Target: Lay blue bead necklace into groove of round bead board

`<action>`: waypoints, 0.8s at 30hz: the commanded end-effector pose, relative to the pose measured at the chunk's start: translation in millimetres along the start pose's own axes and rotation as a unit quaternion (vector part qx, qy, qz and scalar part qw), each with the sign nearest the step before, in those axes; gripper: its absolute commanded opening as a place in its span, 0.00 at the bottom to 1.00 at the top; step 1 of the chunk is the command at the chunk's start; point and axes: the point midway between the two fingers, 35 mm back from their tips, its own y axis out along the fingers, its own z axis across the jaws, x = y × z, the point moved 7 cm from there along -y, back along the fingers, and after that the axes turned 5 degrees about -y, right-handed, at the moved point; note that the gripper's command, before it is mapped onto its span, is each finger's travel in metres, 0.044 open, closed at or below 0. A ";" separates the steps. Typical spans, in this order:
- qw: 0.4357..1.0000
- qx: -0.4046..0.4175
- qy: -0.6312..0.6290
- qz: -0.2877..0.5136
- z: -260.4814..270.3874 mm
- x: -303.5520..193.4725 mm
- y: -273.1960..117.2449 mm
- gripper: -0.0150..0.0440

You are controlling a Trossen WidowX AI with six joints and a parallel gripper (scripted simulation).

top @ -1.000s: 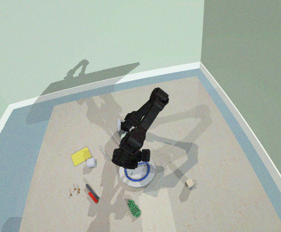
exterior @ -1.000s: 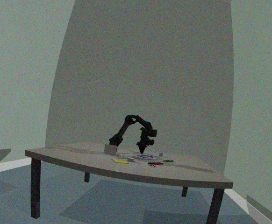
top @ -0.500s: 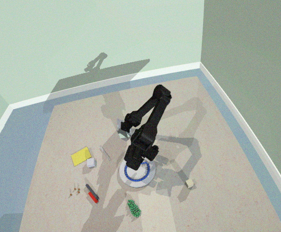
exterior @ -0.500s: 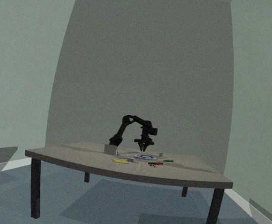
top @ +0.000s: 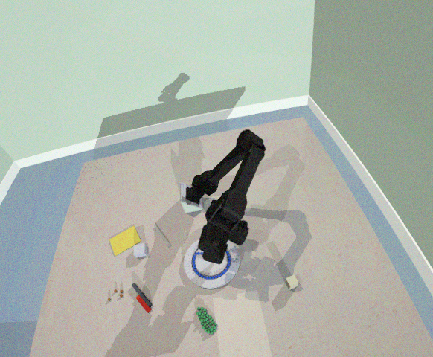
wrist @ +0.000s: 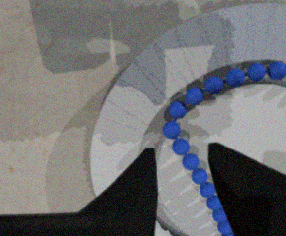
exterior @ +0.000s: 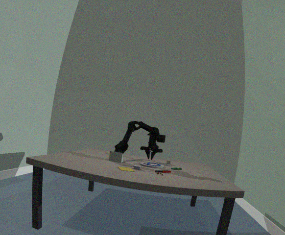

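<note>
This seems to be a plain room for robot work, maybe a small lab; the exact kind I cannot tell. Pale green walls (top: 143, 50) (exterior: 18, 76) meet a blue floor (top: 51, 215) (exterior: 112, 209) along white skirting (top: 163, 124) (exterior: 23, 170). One bench (top: 324, 268) (exterior: 137, 185) stands here on dark legs. Near its back edge, a black robot arm (top: 243, 172) (exterior: 126, 136) rises from a pale block (exterior: 116, 156). Between that edge and the opposite one, small things lie scattered, among them a yellow sheet (top: 124, 240) (exterior: 125, 169) and a round board (top: 190, 273) (exterior: 144, 165) (wrist: 108, 143).
</note>
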 end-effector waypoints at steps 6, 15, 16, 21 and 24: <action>1.000 -0.001 0.000 -0.001 -0.4 -0.2 7.2 0.46; 1.000 0.001 0.001 -0.002 0.7 -0.3 21.9 0.46; 1.000 0.002 0.001 -0.002 0.9 -0.3 23.6 0.46; 1.000 0.003 0.002 -0.003 1.8 -0.3 30.5 0.46; 1.000 0.003 0.002 -0.003 1.8 -0.3 30.8 0.46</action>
